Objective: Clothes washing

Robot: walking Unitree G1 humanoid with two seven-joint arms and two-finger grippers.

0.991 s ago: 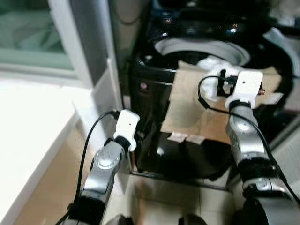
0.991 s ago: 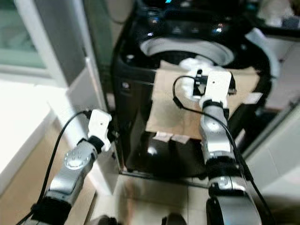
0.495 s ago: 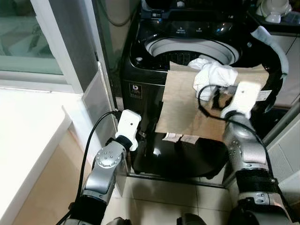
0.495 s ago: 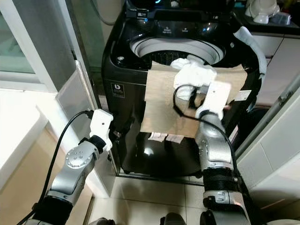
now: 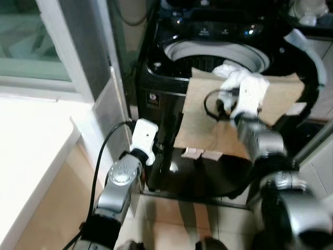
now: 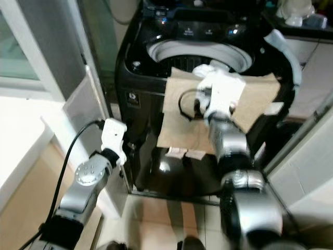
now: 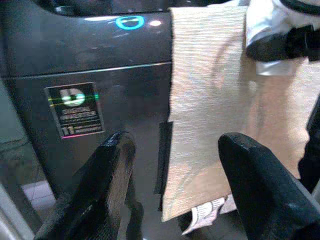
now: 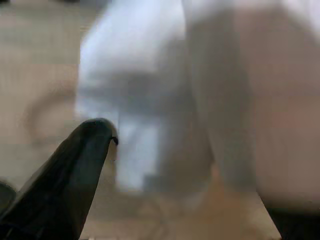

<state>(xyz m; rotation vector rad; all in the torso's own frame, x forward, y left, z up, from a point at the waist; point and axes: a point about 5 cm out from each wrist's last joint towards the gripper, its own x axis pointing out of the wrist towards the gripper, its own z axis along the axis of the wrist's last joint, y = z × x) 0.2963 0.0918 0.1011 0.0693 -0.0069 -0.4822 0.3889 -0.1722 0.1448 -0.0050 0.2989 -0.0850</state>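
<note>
My right end effector (image 5: 229, 99) now lower, reaching farther over tan cloth (image 5: 208, 125) draped on washing machine (image 5: 171, 67) front rim; white garment (image 8: 150, 100) at its fingers, grip unclear. Left end effector (image 7: 172, 155) wide open, empty, near machine front. Garment near drum; drop-in probably next.

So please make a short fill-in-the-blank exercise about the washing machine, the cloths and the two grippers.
1. The washing machine is ____ in colour.
2. A tan cloth hangs over the machine's ____ edge.
3. The right gripper is at the ____ garment lying on the tan cloth.
4. The left gripper has its fingers ____.

Missing words: black; front; white; open
</note>
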